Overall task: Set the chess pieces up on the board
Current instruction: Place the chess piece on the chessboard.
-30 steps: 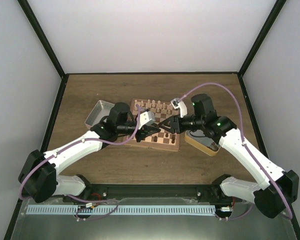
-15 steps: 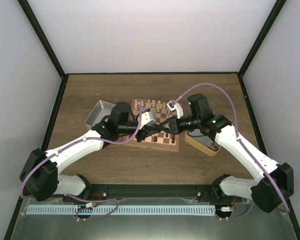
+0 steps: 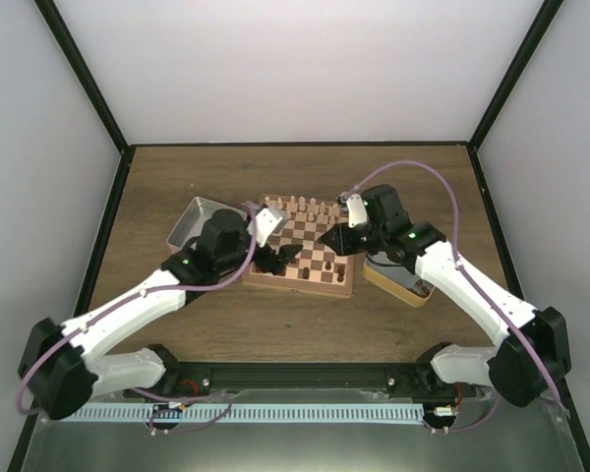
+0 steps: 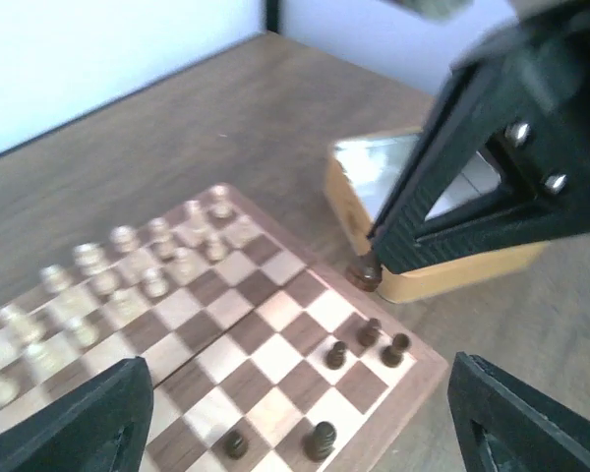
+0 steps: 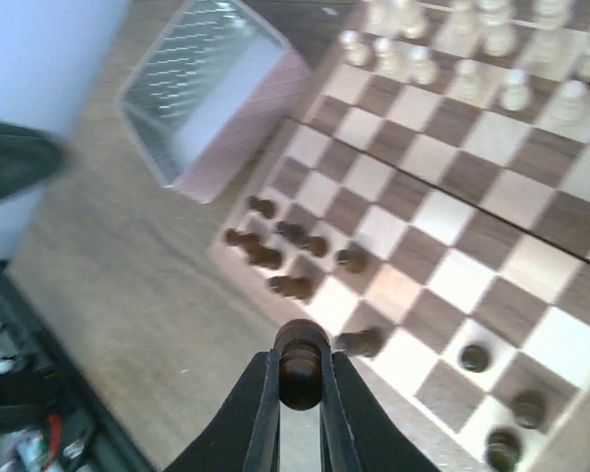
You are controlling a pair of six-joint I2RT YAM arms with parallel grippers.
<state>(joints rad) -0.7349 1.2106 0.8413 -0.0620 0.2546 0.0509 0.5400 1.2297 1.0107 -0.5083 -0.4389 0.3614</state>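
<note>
right pincer (image 5: 300, 372) clamps a dark chessman (image 4: 366, 271) — left pincer (image 3: 279, 259) gapes wide.

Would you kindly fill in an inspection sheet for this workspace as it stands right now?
Surface: brown wooden table, no spills seen.
Job's things: board lies mid-table; dark chess pieces sit on its near rows, several bunched at one corner.
Clutter: pale pieces line the far rows; left tin and right tin flank the board.
Pincers: left pincer open, holding nothing; right pincer shut on one dark piece.
Cables: purple cables loop above the arms, clear of the board.
Surroundings: white walls with black posts; nothing else seen.
</note>
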